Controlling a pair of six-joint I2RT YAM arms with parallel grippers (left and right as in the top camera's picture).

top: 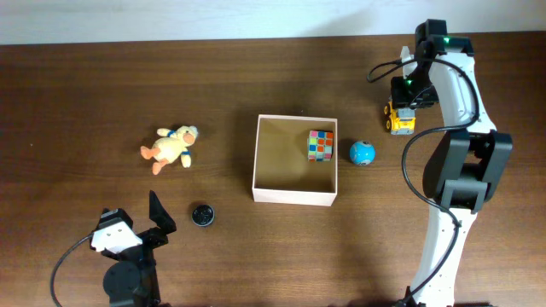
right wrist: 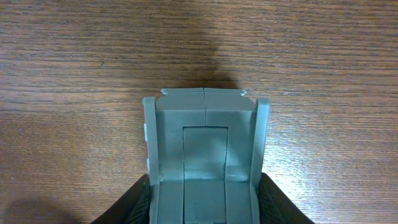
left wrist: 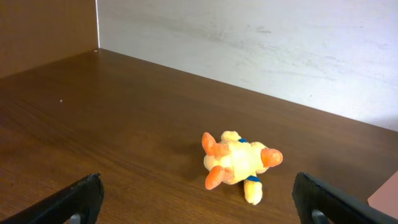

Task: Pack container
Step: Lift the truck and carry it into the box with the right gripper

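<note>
The container is a shallow square box, white outside and tan inside, at the table's middle. A colourful cube sits in its far right corner. A yellow toy truck stands to the right. My right gripper is over it, and in the right wrist view its grey dump bed fills the space between the two black fingers, which press on both sides. My left gripper stands wide open near the front left edge, facing an orange-yellow plush that lies apart from it.
A blue ball lies just right of the container. A small black round object sits left of the container's front corner. The plush lies well left of the container. A pale wall runs behind the table.
</note>
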